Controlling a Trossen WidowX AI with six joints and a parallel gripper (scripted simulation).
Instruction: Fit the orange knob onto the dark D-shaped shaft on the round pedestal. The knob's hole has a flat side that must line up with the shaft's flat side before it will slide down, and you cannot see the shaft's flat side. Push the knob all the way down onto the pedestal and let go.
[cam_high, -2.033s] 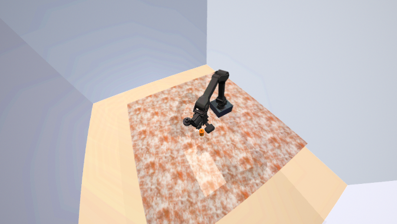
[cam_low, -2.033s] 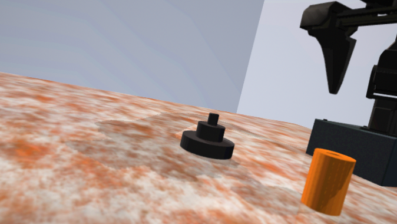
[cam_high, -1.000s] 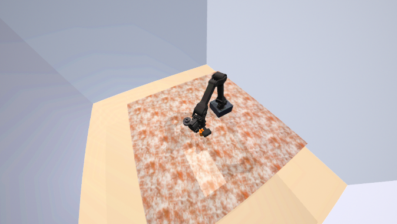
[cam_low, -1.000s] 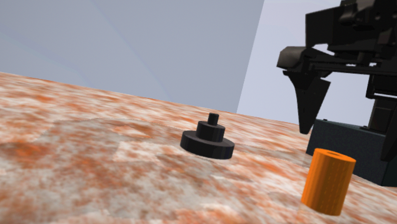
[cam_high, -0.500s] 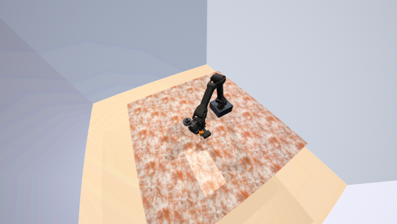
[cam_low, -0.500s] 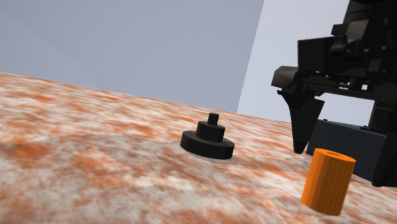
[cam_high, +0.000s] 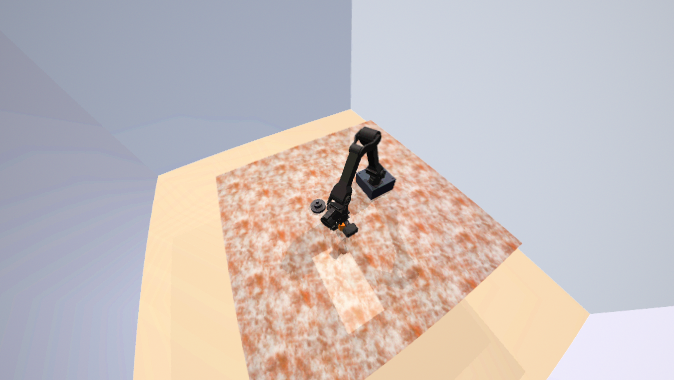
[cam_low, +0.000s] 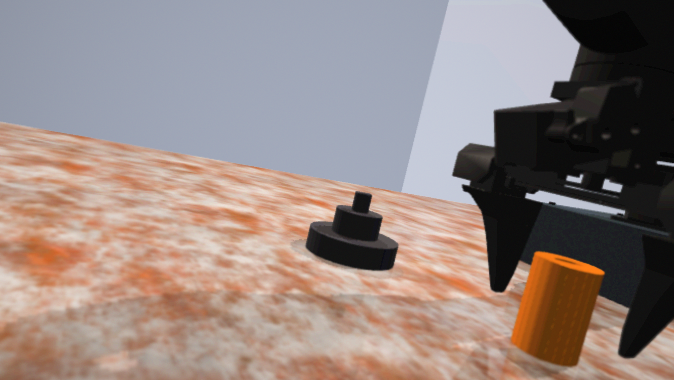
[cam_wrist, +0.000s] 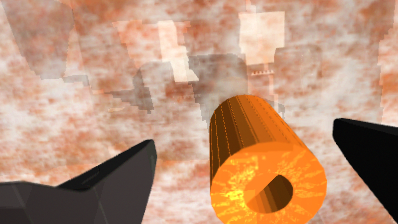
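the fingers (cam_low: 504, 240) stand wide apart around the upright orange knob (cam_high: 342, 226) (cam_low: 557, 310) (cam_wrist: 245, 125), touching neither side.

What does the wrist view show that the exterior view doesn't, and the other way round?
Only the wrist view shows the flat side of the hole in the knob.

Only the exterior view shows the pedestal, its shaft and part of the arm's dark base.

Both show the knob standing upright, the top of its hole, and the gripper's two fingers apart, with the knob not gripped.
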